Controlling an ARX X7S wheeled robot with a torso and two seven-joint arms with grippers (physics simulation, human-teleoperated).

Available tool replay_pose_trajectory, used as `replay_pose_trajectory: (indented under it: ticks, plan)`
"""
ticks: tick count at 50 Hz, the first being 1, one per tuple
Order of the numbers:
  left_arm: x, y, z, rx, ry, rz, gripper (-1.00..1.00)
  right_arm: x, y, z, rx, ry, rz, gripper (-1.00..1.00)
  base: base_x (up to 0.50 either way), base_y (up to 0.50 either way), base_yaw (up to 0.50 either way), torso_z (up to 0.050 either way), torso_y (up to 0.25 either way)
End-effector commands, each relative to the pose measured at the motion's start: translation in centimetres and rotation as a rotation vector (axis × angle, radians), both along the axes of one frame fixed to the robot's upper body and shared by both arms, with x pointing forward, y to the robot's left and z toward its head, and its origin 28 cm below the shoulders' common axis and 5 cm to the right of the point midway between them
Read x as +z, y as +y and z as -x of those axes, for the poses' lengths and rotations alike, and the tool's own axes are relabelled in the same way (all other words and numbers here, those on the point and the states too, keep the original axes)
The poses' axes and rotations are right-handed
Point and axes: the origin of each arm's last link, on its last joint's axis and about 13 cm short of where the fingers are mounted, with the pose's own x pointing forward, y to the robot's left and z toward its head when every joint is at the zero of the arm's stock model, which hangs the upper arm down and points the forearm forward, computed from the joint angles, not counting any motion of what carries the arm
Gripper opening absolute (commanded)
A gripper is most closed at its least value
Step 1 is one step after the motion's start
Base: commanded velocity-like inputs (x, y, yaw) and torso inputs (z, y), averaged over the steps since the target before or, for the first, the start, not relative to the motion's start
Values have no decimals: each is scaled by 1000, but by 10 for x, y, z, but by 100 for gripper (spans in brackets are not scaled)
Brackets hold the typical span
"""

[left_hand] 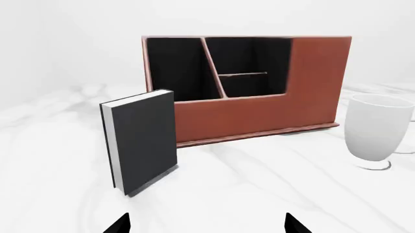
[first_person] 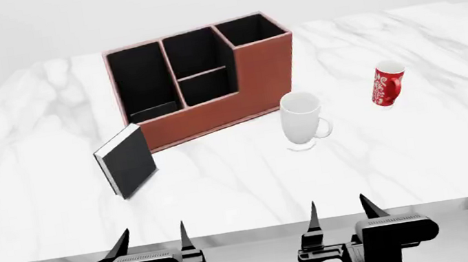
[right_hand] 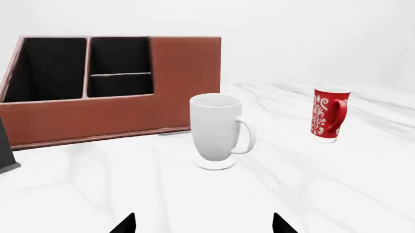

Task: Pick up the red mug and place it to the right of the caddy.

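A white marble surface (first_person: 31, 203) seen from above the robot. The red mug (first_person: 387, 85) stands upright toward the right side, well apart from the caddy (first_person: 208, 83), a reddish-brown box with black compartments at the centre back. A larger white mug (first_person: 302, 121) stands between the two, just in front of the caddy's right end. A small black book (first_person: 127, 161) stands upright by the caddy's left front corner.

Both arms wait at the near edge. The left end effector (first_person: 153, 237) and the right end effector (first_person: 337, 209) are spread wide and hold nothing.

The red mug is tall and narrow, with white swirl patterning and a handle that the right wrist view shows on one side. It looks rigid, light, probably glossy and slippery, and easy to tip. Closing across the body near mid-height, clear of the handle, seems the safest hold. The right arm is nearer.
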Motion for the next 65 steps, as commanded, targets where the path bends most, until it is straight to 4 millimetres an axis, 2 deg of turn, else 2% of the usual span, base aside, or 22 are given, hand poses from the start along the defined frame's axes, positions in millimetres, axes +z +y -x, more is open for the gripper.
replay_pose_trajectory:
  ticks: [1, 7, 36, 39, 40, 43, 44, 48, 51, 57, 65]
  plan:
    - [0, 2, -1, 8, -5, -7, 100, 0, 0, -1, -19, -6, 18, 100, 0, 0, 0, 0, 0]
    - [0, 1, -1, 5, -2, -19, 100, 2, -1, -1, 26, 22, -31, 100, 0, -70, 0, 0, 0]
    - [-3, 0, -2, 5, 4, -27, 100, -5, -2, -4, 13, 36, -13, 100, 0, -500, 0, 0, 0]
    - [13, 0, -6, 15, 16, 0, 100, 3, -2, -8, -11, 57, 9, 100, 0, -207, 0, 0, 0]
    - [37, 1, -12, 21, 4, -5, 100, 19, -3, -12, 6, 65, -7, 100, 0, 0, 0, 0, 0]
    - [82, 3, -18, 19, -36, -35, 100, 48, -5, -18, 15, 51, -13, 100, 0, 0, 0, 0, 0]
    - [112, 5, -21, 20, -83, -61, 100, 66, -7, -22, 16, 16, 11, 100, 0, 0, 0, 0, 0]
    - [159, 6, -23, -10, -123, -75, 100, 90, -10, -25, -12, -45, 32, 100, 0, 0, 0, 0, 0]
    - [166, 7, -24, -8, -132, -71, 100, 91, -12, -26, 0, -52, 16, 100, 0, 0, 0, 0, 0]
    - [156, 5, -26, -14, -123, -68, 100, 80, -13, -26, 3, -29, 9, 100, 465, 0, 0, 0, 0]
    - [156, 6, -28, -22, -115, -75, 100, 83, -15, -27, -3, -29, 1, 100, 500, 0, 0, 0, 0]
